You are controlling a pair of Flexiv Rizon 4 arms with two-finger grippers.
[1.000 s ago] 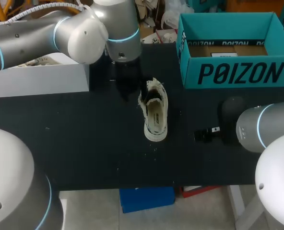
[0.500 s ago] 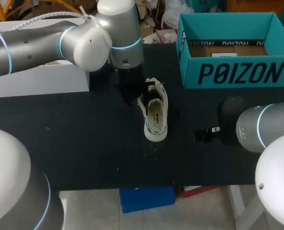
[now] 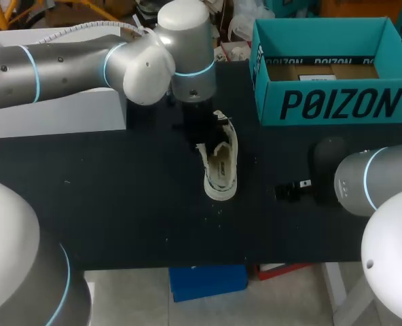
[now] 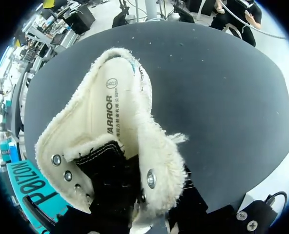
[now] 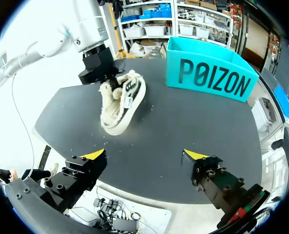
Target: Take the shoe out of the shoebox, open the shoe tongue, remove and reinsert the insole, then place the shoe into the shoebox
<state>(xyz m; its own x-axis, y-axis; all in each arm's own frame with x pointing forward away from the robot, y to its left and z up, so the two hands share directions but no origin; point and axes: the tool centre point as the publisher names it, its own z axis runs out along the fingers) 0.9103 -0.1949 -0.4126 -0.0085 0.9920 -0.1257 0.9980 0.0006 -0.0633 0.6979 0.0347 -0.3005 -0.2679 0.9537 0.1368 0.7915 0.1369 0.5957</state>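
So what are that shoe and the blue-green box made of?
The shoe looks like cream canvas, matte, with frayed fuzzy edges and shiny metal-looking eyelets. The box appears to be printed cardboard: a plain brown floor shows inside its teal walls.

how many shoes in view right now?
1. The shoe lies on the table, left of the shoebox. The shoebox's front wall hides part of its floor, so another may be hidden.

Shoe (image 3: 219,166): cream canvas, rough frayed edges, shiny metal eyelets (image 4: 151,178). Table (image 3: 119,204): matt black, smooth. Shoebox (image 3: 337,102): teal cardboard, matt. Left arm (image 3: 65,64): smooth semi-gloss silver shell.
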